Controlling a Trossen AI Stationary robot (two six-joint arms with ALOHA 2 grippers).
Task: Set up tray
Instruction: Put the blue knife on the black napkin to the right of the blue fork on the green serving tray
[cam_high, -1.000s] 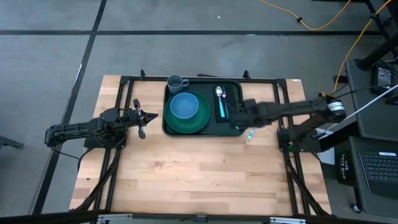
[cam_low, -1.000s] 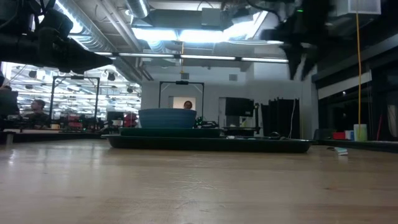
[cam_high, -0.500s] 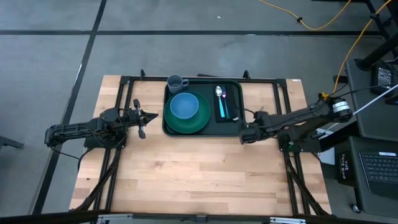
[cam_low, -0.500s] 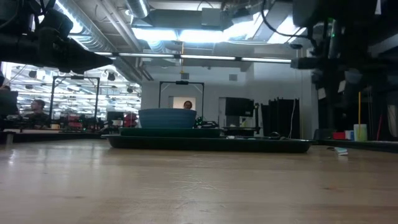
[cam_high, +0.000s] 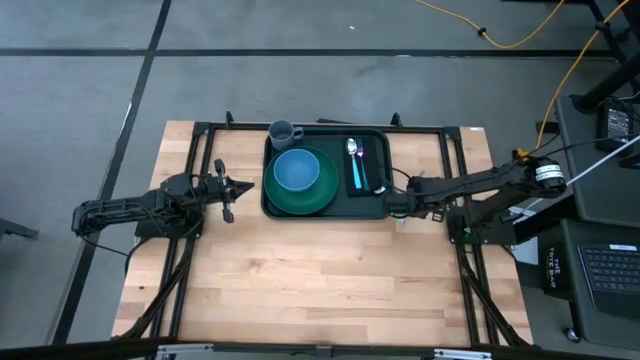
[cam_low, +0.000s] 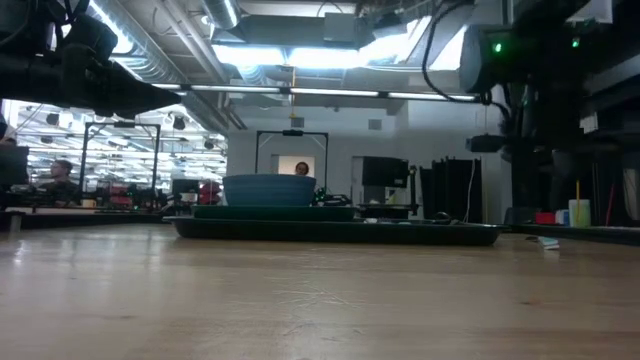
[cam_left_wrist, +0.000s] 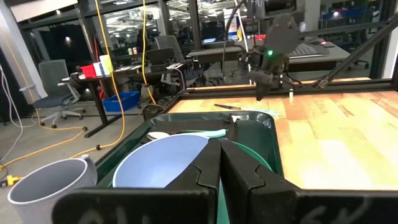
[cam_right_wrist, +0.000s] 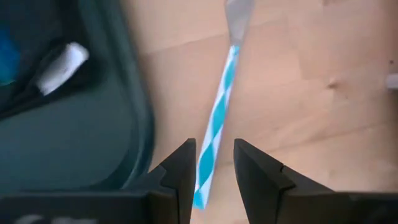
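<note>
Tray (cam_high: 372, 203) near table's far edge, centre. Right gripper (cam_right_wrist: 211, 167), fingers parted, straddles a blue-striped utensil (cam_right_wrist: 215, 130) just beside tray's rim. Left gripper (cam_high: 229, 187) shut, idle. Risk: flat handle slips, or fingers knock the rim.

The tray (cam_high: 377, 205) lay at the far middle of the counter (cam_high: 320, 270); in its left half a bowl (cam_high: 296, 171) sat on a plate (cam_high: 318, 196); a spoon (cam_high: 352, 149) lay in its right half; a mug (cam_high: 283, 133) stood at its far left corner; a striped utensil (cam_right_wrist: 214, 129) lay on the counter just beside the tray's right rim, under the right gripper (cam_high: 397, 206); the left gripper (cam_high: 240, 187) sat left of the tray.
</note>
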